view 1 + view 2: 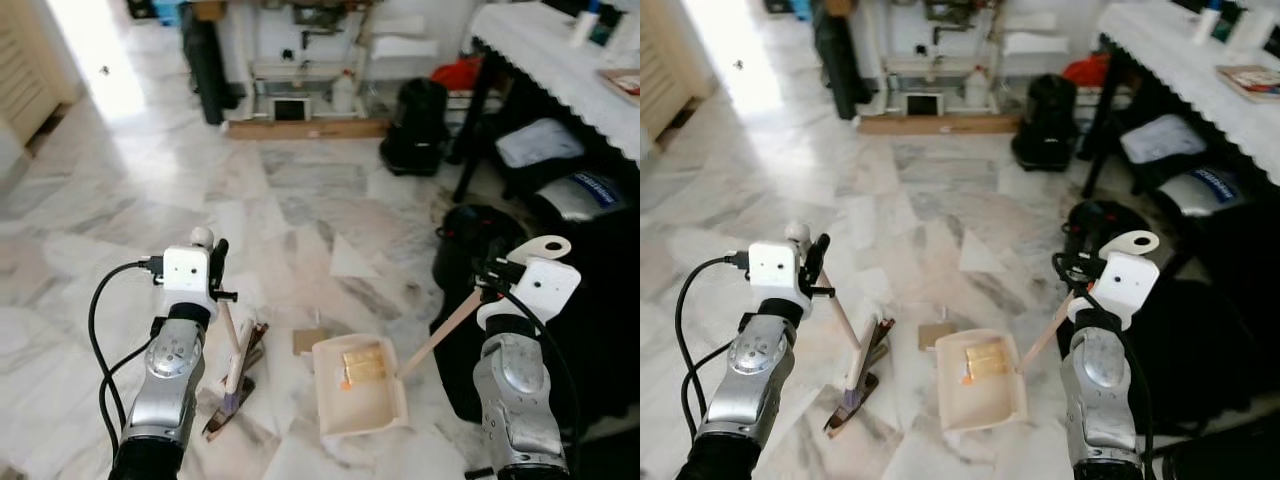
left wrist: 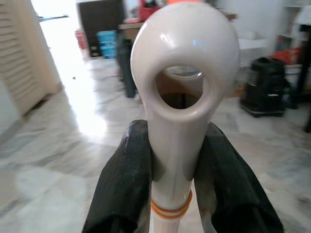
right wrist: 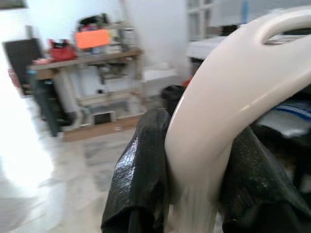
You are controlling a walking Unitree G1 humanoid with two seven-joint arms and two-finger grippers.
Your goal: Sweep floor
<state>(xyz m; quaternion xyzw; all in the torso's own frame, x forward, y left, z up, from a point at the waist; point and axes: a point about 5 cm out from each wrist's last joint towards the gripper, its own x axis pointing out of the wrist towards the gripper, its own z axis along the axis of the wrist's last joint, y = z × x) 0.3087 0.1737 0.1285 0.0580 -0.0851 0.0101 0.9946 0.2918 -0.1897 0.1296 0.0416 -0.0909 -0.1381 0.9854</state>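
1. Left end effector point(image 2: 170, 194): both black fingers point(image 2: 121, 194) closed against the cream handle of a hand broom point(image 1: 237, 362), just below the handle's looped end. The broom stands steeply on the marble floor point(image 1: 130, 200), its dark bristle head touching the floor in front of the robot's left arm.

2. Right end effector point(image 3: 189, 194): both black fingers point(image 3: 141, 184) closed on the curved cream grip at the top of the dustpan's handle. The handle slopes down toward the robot's left to the pan.

3. Dustpan point(image 1: 385, 405): a cream pan resting on the floor between the two arms, its open mouth facing the broom. A yellowish, wrapper-like piece of litter point(image 1: 362, 364) lies inside it, near the far side.

4. Cardboard scrap point(image 1: 308, 341): a small tan piece lying flat on the floor, just beyond the pan's far corner and between the pan and the broom head.

5. Surroundings: a counter point(image 1: 560, 70) draped in a white lace cloth stands at the robot's right, with dark bags point(image 1: 480, 250) on the floor beneath and beside it. A black backpack point(image 1: 416, 125) sits farther out. Cluttered shelving point(image 1: 310, 60) lines the far wall, and bright daylight falls on the floor at far left.
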